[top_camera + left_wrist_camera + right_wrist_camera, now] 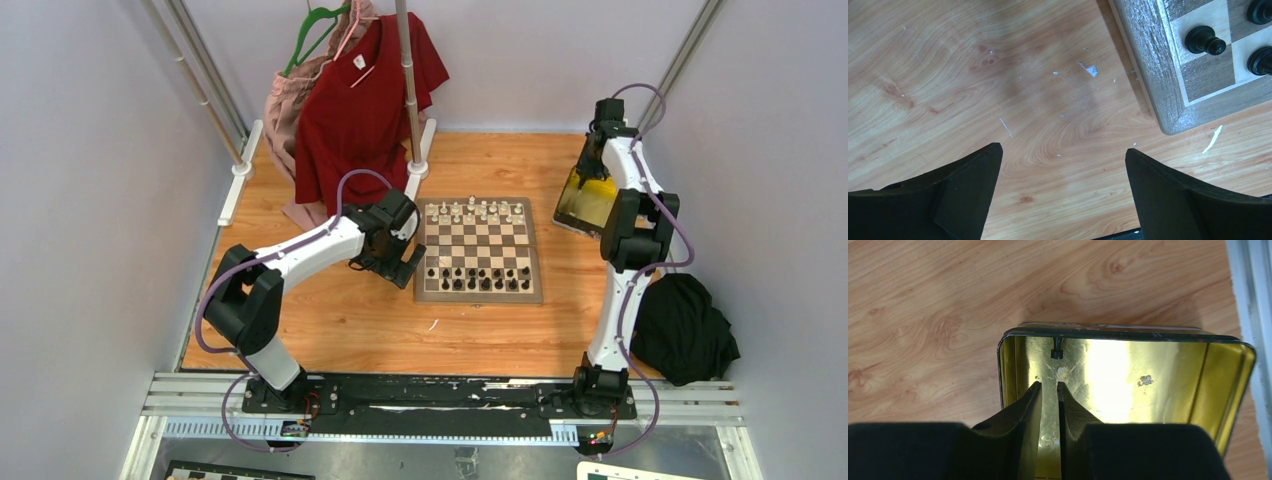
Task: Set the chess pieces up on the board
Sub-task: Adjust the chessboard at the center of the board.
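Observation:
The board [480, 294] lies mid-table. White pieces [480, 211] stand along its far rows and black pieces [478, 278] along its near rows. My left gripper [405, 262] is open and empty, just off the board's near-left corner [1148, 55]. In the left wrist view its fingers [973, 180] hover over bare wood, and a black pawn [1204, 41] stands on the corner squares. My right gripper [1049, 385] is shut and empty, reaching into the gold tin [1218, 375]. One small black piece [1057, 351] lies against the tin's far wall.
The gold tin [580, 205] sits right of the board. A red shirt [355, 110] and a pink garment [290, 110] hang on a rack with a pole base [417, 165] behind the board. A black cloth [685, 330] lies at the near right.

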Tool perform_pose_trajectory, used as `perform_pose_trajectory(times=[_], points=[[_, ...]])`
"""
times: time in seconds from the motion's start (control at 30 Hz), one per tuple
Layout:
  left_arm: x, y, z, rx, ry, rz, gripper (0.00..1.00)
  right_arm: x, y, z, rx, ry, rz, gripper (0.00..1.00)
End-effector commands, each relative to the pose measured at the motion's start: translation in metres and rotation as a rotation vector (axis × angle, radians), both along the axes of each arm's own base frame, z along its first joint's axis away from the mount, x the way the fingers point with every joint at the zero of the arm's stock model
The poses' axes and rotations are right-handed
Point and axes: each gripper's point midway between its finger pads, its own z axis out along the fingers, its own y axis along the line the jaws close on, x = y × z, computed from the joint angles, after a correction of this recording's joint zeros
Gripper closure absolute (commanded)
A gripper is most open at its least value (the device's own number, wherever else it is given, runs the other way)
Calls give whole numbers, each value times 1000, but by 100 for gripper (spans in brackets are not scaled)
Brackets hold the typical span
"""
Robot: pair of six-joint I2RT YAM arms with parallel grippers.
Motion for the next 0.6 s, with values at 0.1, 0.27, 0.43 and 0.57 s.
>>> perform_pose_trajectory(times=[0.1,0.27,0.43,0.57], points=[[3,5,6,4,-40,-2,0,18,15,-17,58,-38,-31,79],[3,5,3,9,-33,1,0,21,14,-25,45,-40,-28,78],[3,5,2,11,-27,3,0,18,9,-28,11,-26,-23,76],[4,4,1,11,-23,3,0,15,4,-32,-17,-10,-23,75]])
